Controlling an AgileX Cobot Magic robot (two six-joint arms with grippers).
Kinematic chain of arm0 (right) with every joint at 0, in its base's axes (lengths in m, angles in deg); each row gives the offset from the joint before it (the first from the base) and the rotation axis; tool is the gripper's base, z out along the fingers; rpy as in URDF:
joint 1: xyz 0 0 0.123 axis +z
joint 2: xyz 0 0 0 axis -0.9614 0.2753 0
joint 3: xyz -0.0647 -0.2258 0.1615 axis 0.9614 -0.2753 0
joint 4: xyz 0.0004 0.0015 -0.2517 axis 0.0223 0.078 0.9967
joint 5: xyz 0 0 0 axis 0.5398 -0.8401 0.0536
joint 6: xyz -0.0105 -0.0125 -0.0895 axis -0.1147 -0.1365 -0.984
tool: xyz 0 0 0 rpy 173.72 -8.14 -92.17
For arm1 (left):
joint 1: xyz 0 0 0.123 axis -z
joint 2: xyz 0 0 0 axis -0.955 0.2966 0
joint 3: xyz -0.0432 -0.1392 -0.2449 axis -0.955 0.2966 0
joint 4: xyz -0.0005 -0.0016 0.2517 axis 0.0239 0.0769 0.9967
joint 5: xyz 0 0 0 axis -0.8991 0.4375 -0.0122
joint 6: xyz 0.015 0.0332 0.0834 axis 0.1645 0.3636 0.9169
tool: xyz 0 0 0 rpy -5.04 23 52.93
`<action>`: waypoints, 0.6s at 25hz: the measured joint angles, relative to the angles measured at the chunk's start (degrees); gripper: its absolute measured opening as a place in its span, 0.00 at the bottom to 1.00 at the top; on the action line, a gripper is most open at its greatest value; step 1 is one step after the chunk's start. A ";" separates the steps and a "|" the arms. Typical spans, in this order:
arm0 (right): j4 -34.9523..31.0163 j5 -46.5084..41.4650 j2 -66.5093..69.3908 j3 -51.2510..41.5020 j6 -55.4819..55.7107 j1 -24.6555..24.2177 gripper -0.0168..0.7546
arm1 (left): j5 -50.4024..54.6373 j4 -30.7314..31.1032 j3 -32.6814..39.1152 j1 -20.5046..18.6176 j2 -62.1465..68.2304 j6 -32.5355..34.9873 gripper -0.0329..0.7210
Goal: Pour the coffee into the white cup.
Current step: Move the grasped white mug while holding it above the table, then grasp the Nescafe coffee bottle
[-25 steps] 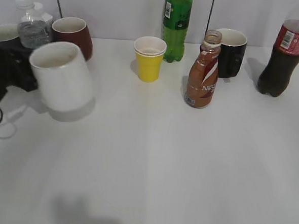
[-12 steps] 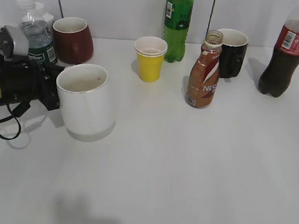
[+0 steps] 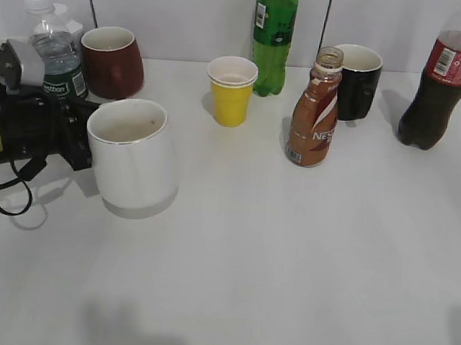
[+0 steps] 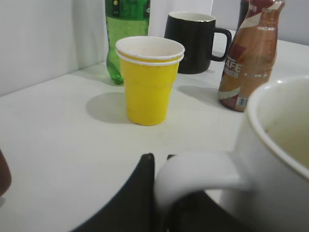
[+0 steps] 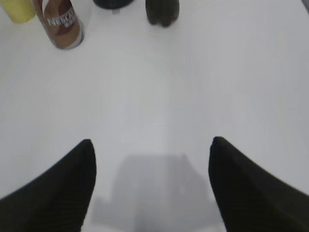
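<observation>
The white cup stands upright on the table at the left. My left gripper is shut on its handle; the cup's rim fills the right of the left wrist view. The open brown coffee bottle stands right of centre; it also shows in the left wrist view and the right wrist view. My right gripper is open and empty above bare table, out of the exterior view.
A yellow paper cup, a green bottle, a black mug and a cola bottle stand along the back. A dark red mug and a water bottle stand at back left.
Over the last second my left gripper carried the white cup rightward and set it down upright. In the last half second only my right gripper moved, out of the exterior view, and a faint shadow appeared at the lower right.
</observation>
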 joint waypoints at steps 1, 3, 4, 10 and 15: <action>0.00 2.90 2.39 0.17 -1.23 0.00 0.76 | 0.00 0.00 0.00 0.00 0.00 0.00 0.09; 0.00 9.07 7.24 0.23 -2.84 0.00 0.76 | 0.00 0.00 0.00 0.00 0.00 0.00 0.09; 0.00 12.40 10.13 0.23 -3.52 0.00 0.76 | 0.00 0.00 0.00 0.00 0.00 -0.05 0.09; -2.50 34.35 25.84 -0.65 -8.17 0.00 0.76 | 0.00 0.00 0.00 0.00 0.00 -0.05 0.09; -5.79 60.13 36.09 -7.19 -10.10 0.67 0.76 | 0.00 0.00 0.00 0.00 0.00 -0.05 0.09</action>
